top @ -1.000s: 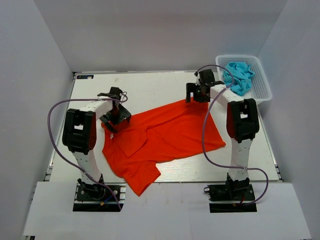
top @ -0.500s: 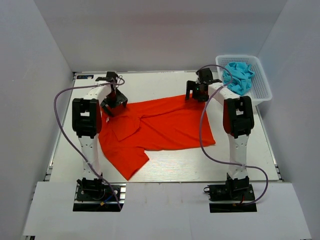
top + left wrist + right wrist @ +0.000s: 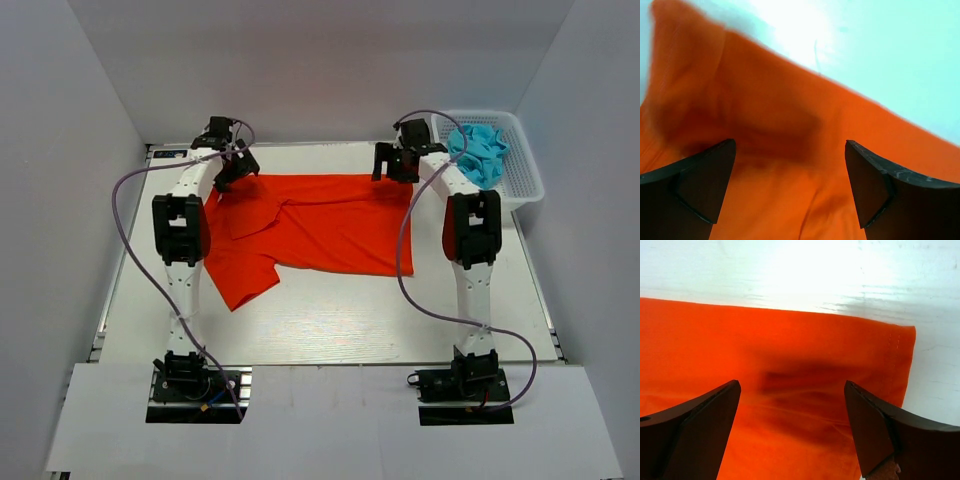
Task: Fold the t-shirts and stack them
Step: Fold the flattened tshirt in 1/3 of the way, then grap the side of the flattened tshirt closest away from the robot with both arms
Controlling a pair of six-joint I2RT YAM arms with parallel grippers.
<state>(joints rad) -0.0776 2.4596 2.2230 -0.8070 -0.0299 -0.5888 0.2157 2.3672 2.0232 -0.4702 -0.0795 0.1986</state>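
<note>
The shirt (image 3: pixel 310 225) is lying spread on the table (image 3: pixel 330 330). The left gripper (image 3: pixel 232 170) and right gripper (image 3: pixel 397 165) are sitting at its far corners. Only the wrist views are showing both jaws spread wide and empty. Only the overhead view is showing the blue shirt (image 3: pixel 478 150) in the basket (image 3: pixel 525 170).

We see a white tabletop (image 3: pixel 330 320) carrying an orange t-shirt (image 3: pixel 320 225). The shirt lies spread flat across the far half, its straight hem toward the right and one sleeve reaching toward the near left. A white mesh basket (image 3: pixel 526 172) sits at the far right corner, apart from the shirt's hem.
</note>
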